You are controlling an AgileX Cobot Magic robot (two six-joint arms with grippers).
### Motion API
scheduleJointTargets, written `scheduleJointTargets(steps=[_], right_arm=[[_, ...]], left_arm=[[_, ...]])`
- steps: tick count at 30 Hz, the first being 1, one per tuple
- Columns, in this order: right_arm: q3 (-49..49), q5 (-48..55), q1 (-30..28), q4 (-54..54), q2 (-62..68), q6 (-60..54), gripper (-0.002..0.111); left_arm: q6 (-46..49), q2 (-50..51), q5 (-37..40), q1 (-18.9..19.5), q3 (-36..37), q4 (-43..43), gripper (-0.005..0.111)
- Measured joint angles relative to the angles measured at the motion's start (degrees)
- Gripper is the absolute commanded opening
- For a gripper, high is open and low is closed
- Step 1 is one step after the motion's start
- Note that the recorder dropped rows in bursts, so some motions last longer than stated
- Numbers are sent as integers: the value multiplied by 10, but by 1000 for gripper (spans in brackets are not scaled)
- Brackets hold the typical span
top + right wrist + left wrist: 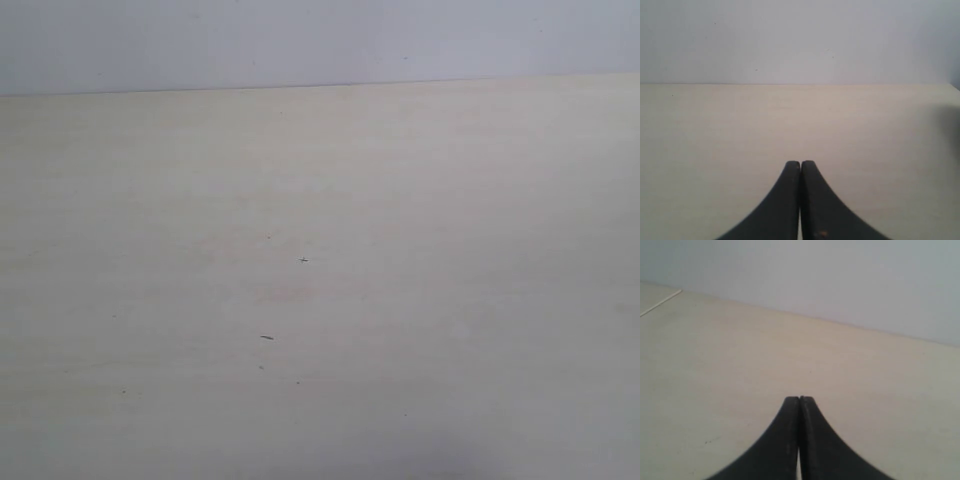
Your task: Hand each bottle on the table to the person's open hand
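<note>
The pale beige wood-grain table (pixel 420 250) fills the exterior view, bare except for a few tiny dark specks (pixel 302 260). No bottle shows in any view, and the person's open hand is out of view too. Neither arm appears in the exterior view. My left gripper (pixel 799 399) is shut, its black fingers pressed together over bare tabletop (pixel 715 365) with nothing between them. My right gripper (pixel 800 163) is likewise shut and holds nothing, hovering over the tabletop (pixel 715 130).
A plain pale grey wall (pixel 320 40) rises behind the table's far edge. In the left wrist view a thin pale line (pixel 660 304) marks a table seam or edge. A dark shadow (pixel 952 125) sits at the frame edge in the right wrist view.
</note>
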Motion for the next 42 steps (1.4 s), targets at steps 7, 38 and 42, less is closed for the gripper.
scheduleJointTargets(steps=[7, 38, 42], right_arm=[[0, 0, 0, 0, 0, 0, 0], [0, 0, 0, 0, 0, 0, 0], [0, 0, 0, 0, 0, 0, 0]], left_arm=[[56, -1, 77, 0, 0, -28, 0], [58, -147, 88, 0, 0, -30, 0], [58, -147, 88, 0, 0, -30, 0]])
